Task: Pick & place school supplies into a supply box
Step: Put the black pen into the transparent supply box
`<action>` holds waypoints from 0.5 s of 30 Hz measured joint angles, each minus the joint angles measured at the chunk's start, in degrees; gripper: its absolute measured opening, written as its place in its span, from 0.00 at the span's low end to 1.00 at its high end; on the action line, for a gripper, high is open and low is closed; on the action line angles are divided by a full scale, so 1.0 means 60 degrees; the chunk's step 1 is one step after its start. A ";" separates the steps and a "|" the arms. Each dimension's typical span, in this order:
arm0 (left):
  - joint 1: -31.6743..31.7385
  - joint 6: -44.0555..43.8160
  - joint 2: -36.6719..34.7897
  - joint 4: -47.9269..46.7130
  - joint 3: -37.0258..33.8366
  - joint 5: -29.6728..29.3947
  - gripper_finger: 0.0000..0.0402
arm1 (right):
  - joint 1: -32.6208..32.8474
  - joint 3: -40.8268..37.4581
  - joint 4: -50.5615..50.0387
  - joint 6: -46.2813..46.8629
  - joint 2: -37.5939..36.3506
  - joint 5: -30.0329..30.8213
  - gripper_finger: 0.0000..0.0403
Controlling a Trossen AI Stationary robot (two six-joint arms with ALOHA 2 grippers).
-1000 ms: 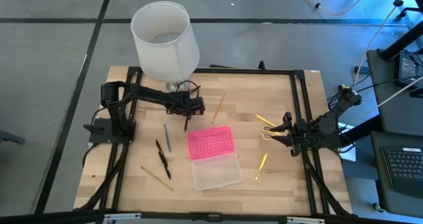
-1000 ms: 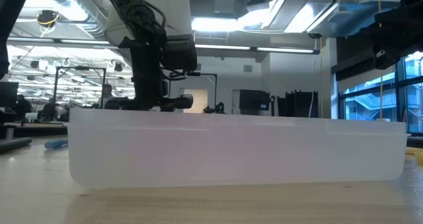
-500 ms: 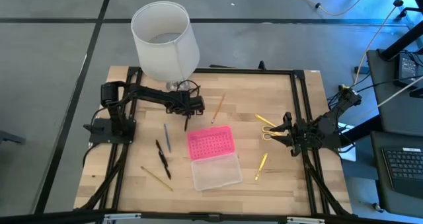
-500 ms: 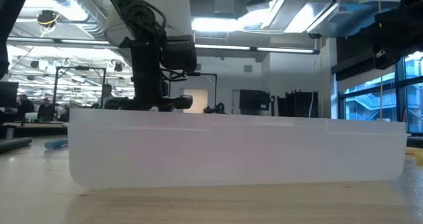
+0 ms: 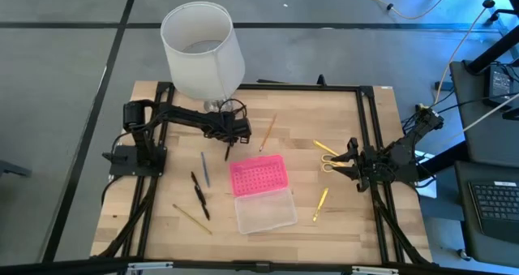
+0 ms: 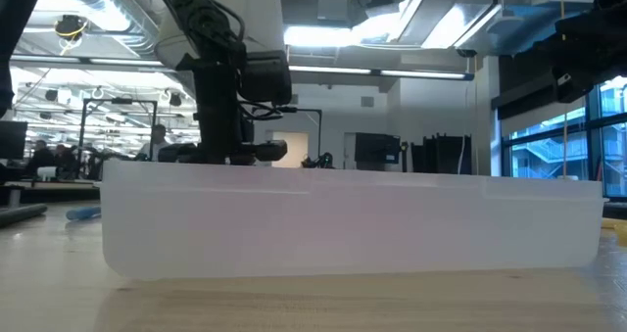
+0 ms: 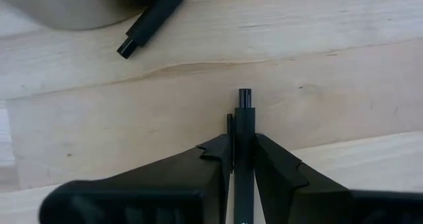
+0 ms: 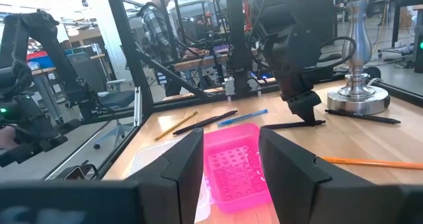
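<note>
The supply box lies open mid-table, with its pink dotted lid point(image 5: 258, 175) on the far side and its clear base point(image 5: 263, 212) toward the near edge. My left gripper point(image 5: 234, 135) stands just beyond the lid's far left corner, shut on a black pen point(image 5: 229, 150). My right gripper point(image 5: 347, 159) is open at the table's right side, beside the yellow-handled scissors point(image 5: 326, 156). Flat on the wood lie a grey-blue pen point(image 5: 205, 168), another black pen point(image 5: 199, 195), a yellow pencil point(image 5: 192, 218), a tan pencil point(image 5: 268, 131) and a yellow pen point(image 5: 321, 204). My left gripper pinches the black pen's barrel point(image 7: 244, 135) between its two fingers point(image 7: 218, 151), coming from above and pointing down. The pen's end point(image 7: 244, 95) sticks out past the fingertips. The pen lies about level, close over the wood point(image 8: 291, 125); whether it rests on the table cannot be told.
A white lampshade point(image 5: 202, 49) on a metal lamp base point(image 8: 360, 95) stands at the far edge behind my left gripper, with one more black pen point(image 7: 155, 19) beside the base. A black frame point(image 5: 369, 129) runs around the table. In the low view the clear base's wall point(image 6: 353, 224) fills the foreground.
</note>
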 joint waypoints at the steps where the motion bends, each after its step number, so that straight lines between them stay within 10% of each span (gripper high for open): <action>1: -0.0010 0.0038 -0.0063 0.0003 -0.0012 0.0007 0.11 | 0.0000 0.0000 0.0000 0.0000 0.0000 0.0000 0.37; 15: -0.1038 0.0156 -0.1672 0.0166 -0.0036 0.0670 0.12 | 0.0000 0.0000 0.0000 -0.0022 0.0000 0.0000 0.37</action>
